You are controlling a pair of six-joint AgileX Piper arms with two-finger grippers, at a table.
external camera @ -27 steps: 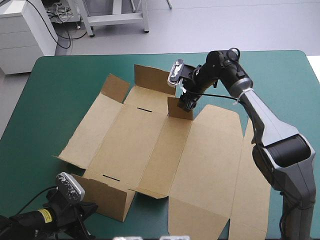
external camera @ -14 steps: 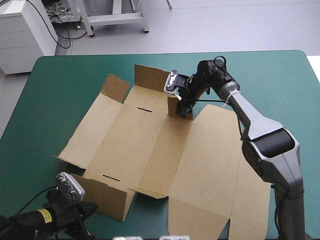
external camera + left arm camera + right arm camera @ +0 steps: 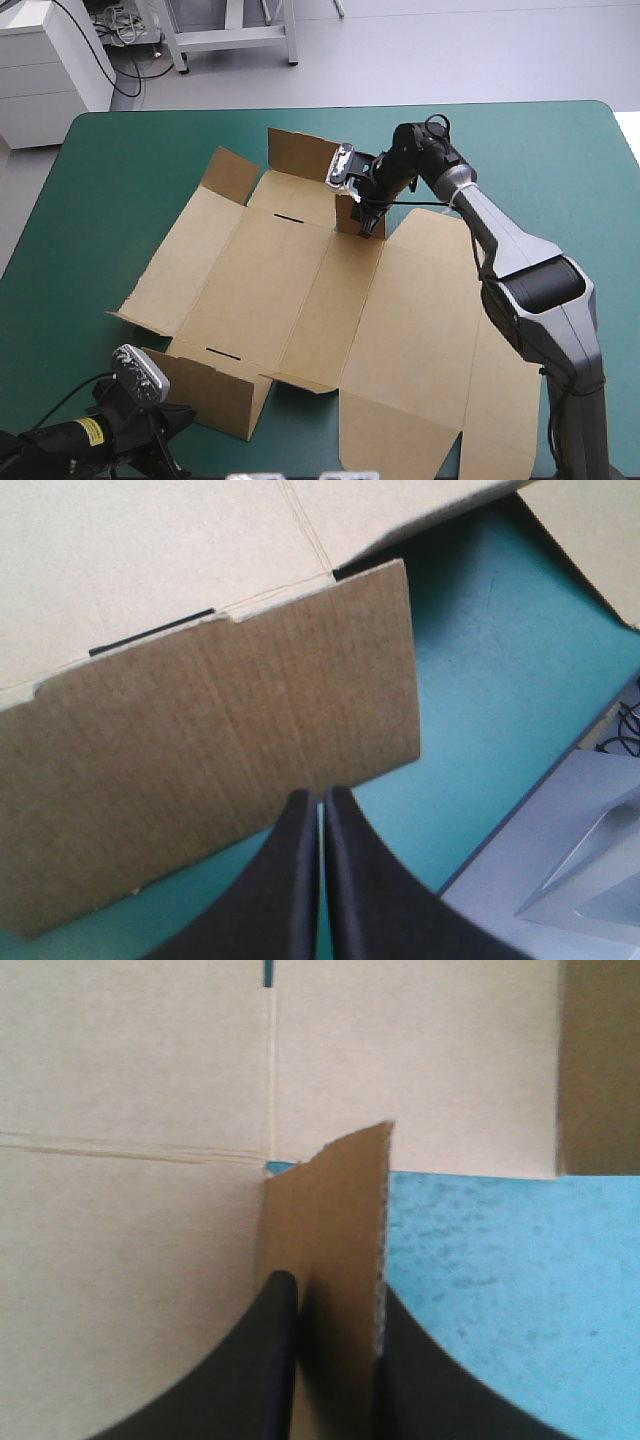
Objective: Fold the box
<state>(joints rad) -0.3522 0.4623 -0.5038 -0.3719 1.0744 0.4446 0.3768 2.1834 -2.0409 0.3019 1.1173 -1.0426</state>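
Brown box (image 3: 290, 290) lies mostly flat mid-counter (image 3: 120, 170), on the teal-green cover, with a few flaps raised. The right hand (image 3: 366, 215) pinches the upright flap (image 3: 340, 1200) at its far edge. The left hand (image 3: 322, 802), pressed together, sits just before the near flap (image 3: 220, 760).

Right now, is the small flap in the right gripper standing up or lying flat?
Standing up: the right gripper pinches the flap, which rises edge-on above the flat box.

1. One brown box (image 3: 300, 290).
2. Two black claws: the left claw (image 3: 322, 796) and the right claw (image 3: 335, 1295).
3. Two dark slits in the box: the far slit (image 3: 287, 217) and the near slit (image 3: 222, 353).
4. One teal-green desk (image 3: 130, 160).
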